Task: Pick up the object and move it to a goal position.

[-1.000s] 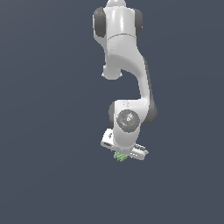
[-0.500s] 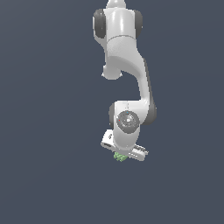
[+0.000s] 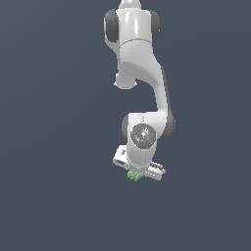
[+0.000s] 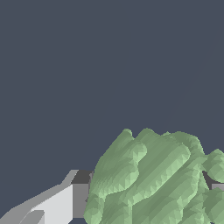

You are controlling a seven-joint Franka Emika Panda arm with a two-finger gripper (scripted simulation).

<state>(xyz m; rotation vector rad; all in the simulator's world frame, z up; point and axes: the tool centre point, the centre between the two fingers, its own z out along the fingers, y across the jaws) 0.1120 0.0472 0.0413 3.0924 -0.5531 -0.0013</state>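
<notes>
The object is a small pale-green bumpy blob (image 3: 134, 175) just under the white hand of my arm in the exterior view. In the wrist view the object (image 4: 153, 175) fills the space between my fingers, with one finger (image 4: 65, 201) pressed against its side and the other finger (image 4: 216, 187) barely showing past it. My gripper (image 3: 135, 174) is shut on the object and holds it off the dark ground.
The white arm (image 3: 142, 83) hangs down from the top of the exterior view. All around is a plain dark grey-blue background with nothing else in sight.
The gripper with the object has hardly moved in the exterior view. The grip has not changed.
</notes>
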